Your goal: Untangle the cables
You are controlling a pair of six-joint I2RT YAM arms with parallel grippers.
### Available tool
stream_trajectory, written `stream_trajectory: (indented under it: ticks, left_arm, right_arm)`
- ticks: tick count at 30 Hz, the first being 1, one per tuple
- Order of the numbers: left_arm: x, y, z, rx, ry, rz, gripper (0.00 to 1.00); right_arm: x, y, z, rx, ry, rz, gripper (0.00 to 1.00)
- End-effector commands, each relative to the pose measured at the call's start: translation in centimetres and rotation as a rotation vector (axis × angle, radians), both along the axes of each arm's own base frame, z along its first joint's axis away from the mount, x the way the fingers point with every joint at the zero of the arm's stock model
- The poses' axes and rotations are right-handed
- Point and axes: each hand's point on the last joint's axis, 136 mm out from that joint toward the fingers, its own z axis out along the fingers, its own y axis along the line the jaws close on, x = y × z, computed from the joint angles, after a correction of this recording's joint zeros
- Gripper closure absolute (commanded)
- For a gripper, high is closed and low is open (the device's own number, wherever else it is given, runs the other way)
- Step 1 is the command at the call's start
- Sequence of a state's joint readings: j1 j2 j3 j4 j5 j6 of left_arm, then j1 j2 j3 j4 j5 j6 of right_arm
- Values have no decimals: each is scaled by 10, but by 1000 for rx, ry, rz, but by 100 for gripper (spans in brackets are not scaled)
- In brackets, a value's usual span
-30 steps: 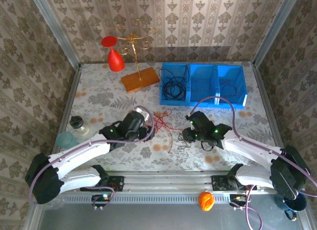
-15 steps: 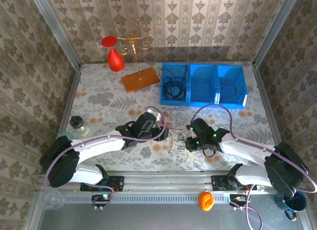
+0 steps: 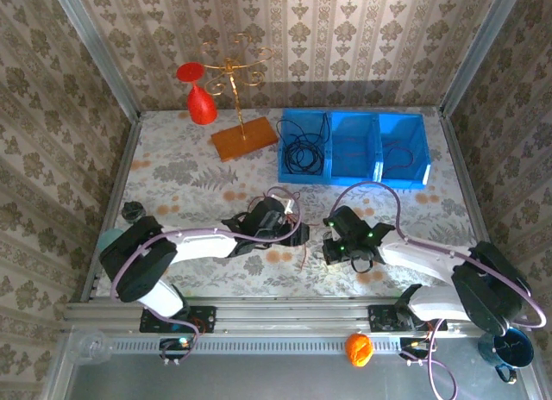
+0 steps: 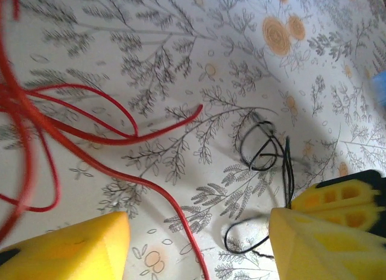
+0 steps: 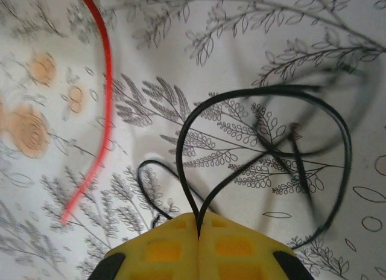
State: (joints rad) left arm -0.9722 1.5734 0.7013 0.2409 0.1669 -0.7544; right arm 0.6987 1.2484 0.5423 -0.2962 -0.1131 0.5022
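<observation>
- The left hand [image 4: 198, 232] has its 2 yellow fingers well apart, low over the table [image 3: 172, 171], gripping nothing.
- The red cable [image 4: 90, 132] lies in loose loops at the left hand's 10 o'clock. 1 free end points to 2 o'clock, and another strand runs down between the fingers toward 6 o'clock.
- The right hand [image 5: 198, 224] has its fingers pressed together, clamped on the black cable [image 5: 338, 141].
- From that pinch the black cable spreads into a flat loop on the table, its long axis running 9 to 3 o'clock, with a smaller curl at 8 o'clock.
- In the right wrist view a red strand runs from 12 to 7 o'clock, its end lying free.
- From above, both cables lie at the table's near middle, between the 2 hands.
- Another black coil sits in the left compartment of the blue bin [image 3: 352, 178] at 12 o'clock.
</observation>
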Motion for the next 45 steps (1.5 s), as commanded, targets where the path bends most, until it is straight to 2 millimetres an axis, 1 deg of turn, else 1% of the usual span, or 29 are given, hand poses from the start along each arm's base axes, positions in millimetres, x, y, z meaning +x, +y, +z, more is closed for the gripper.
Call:
stream_trajectory:
  ticks: [1, 4, 7, 11, 13, 15, 18, 19, 21, 24, 27, 29, 33, 35, 36, 37, 45]
  left_arm:
    - [1, -23, 17, -95, 13, -14, 37]
    - [0, -29, 21, -111, 17, -30, 37]
    - [-1, -33, 27, -132, 18, -41, 37]
    - [-2, -33, 37, -170, 8, -44, 38]
    - [-5, -32, 38, -179, 11, -53, 40]
    - [-8, -30, 37, -190, 16, -57, 42]
    - [-11, -29, 37, -232, 28, -49, 42]
    - [-12, -31, 39, -258, 36, -50, 44]
    - [-13, -37, 44, -307, 47, -65, 50]
    - [-14, -45, 51, -378, 66, -78, 63]
    - [-13, -49, 51, -431, 89, -69, 84]
    - [-11, -49, 54, -480, 100, -67, 100]
    - [-5, -43, 53, -520, 114, -40, 100]
    - [-3, -38, 53, -516, 114, -32, 100]
    - [-3, -35, 53, -506, 111, -32, 100]
    - [-2, -33, 53, -493, 106, -31, 100]
    - [-3, -25, 59, -389, 51, -51, 100]
  right_arm:
    - [-4, 2, 17, 41, -39, 0, 100]
    - [-8, 5, 28, 60, -58, 9, 100]
    - [-7, 8, 43, 99, -90, 5, 100]
    - [-2, 15, 70, 176, -160, 4, 100]
    - [3, 15, 79, 192, -196, -11, 100]
    - [10, 12, 86, 198, -231, -43, 100]
    - [14, 19, 96, 238, -246, -50, 100]
    - [15, 21, 98, 246, -245, -48, 100]
    - [16, 25, 101, 260, -242, -41, 100]
    - [18, 24, 104, 261, -252, -49, 100]
    - [20, 24, 109, 266, -269, -58, 100]
    - [21, 24, 108, 263, -270, -60, 100]
    - [21, 21, 107, 250, -270, -62, 95]
    - [20, 18, 110, 249, -282, -68, 87]
    - [20, 15, 110, 246, -287, -77, 81]
    - [21, 13, 110, 243, -290, -84, 80]
    - [25, 3, 108, 219, -304, -111, 87]
